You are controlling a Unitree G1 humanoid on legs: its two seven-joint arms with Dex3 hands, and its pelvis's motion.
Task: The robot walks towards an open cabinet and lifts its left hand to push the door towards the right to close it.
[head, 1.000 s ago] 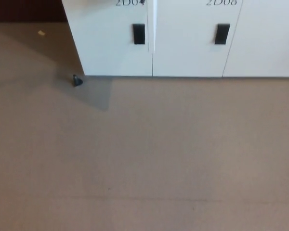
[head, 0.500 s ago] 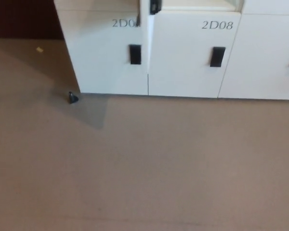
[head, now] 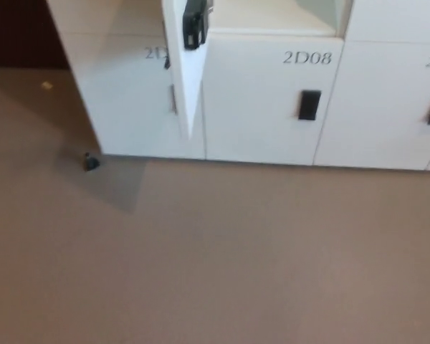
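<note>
Since the earlier frame the view has tilted upward, bringing in the white flat-panel cabinet door (head: 185, 79) standing open at upper centre-left above compartment 2D08, likely light, stiff and best pushed on its flat face, with neither hand visible, fingers unknowable.

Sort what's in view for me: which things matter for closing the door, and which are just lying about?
For the job:
- open cabinet door, swung out towards the camera
- its black handle
- the open compartment it closes over

Just there:
- closed door 2D08
- black doorstop on the floor
- small yellowish scrap

Neither hand shows.
</note>
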